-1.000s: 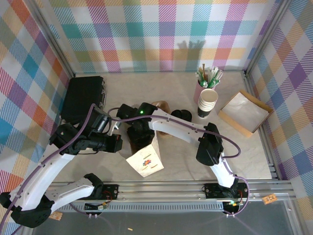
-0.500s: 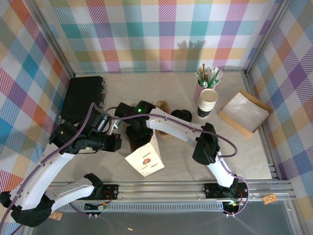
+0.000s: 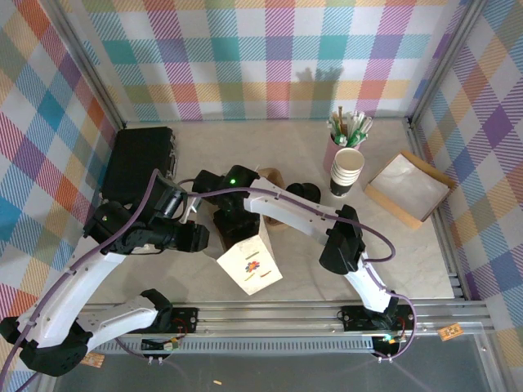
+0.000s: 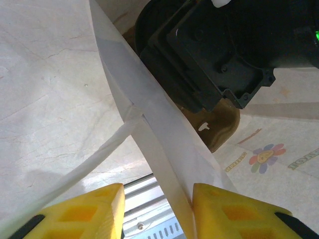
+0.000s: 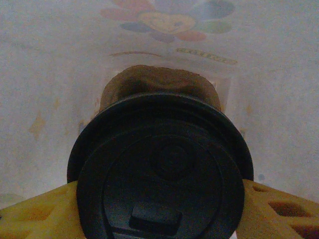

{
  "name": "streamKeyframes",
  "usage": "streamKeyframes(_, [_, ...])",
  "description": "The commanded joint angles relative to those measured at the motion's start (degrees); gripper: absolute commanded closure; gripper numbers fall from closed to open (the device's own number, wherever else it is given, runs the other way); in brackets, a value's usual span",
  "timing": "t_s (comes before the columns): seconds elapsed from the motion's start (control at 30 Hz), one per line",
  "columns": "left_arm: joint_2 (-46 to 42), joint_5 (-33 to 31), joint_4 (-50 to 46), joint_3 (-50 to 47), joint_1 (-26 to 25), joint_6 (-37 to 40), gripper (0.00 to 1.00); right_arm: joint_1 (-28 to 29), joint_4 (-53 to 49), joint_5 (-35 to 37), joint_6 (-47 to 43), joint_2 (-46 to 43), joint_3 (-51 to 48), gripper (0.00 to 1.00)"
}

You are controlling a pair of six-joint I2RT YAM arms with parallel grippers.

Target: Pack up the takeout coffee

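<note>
The takeout coffee [image 5: 162, 174], a cup under a round black lid, hangs inside the white paper bag [image 3: 252, 263] with a flower print. My right gripper [image 5: 159, 211] is shut on it, with a yellow finger [image 5: 40, 214] pressed against each side of the lid. In the top view the right wrist covers the bag's mouth and hides the cup. My left gripper [image 4: 158, 209] stands open at the bag's left rim. The bag's white edge [image 4: 164, 149] runs between the jaws and lies against the right finger [image 4: 234, 211]. A paper handle [image 4: 99, 154] hangs loose.
A black case [image 3: 139, 163] lies at the back left. Loose black lids [image 3: 304, 193], a stack of lidless white cups [image 3: 346, 171] and a pink holder of stirrers [image 3: 347, 131] stand behind the bag. A cardboard tray [image 3: 407, 188] sits at the right.
My left gripper's jaws have parted from the bag's edge. The bag has shifted slightly to the right. The right gripper keeps hold of the cup inside it.
</note>
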Motion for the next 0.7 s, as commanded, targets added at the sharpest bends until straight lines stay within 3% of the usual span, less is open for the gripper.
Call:
streamKeyframes(0.0, [-0.17, -0.31, -0.91, 1.61, -0.45, 0.59, 0.58, -0.30, -3.36, 0.64, -0.16, 1.24, -0.67, 0.34])
streamKeyframes(0.33, [0.40, -1.07, -0.87, 2.15, -0.47, 0.62, 0.59, -0.02, -2.33, 0.73, 0.75, -0.36, -0.62, 0.21])
streamKeyframes(0.67, [1.29, -0.32, -0.48, 2.99, -1.24, -0.42, 0.89, 0.28, -1.98, 1.00, 0.94, -0.98, 0.86, 0.17])
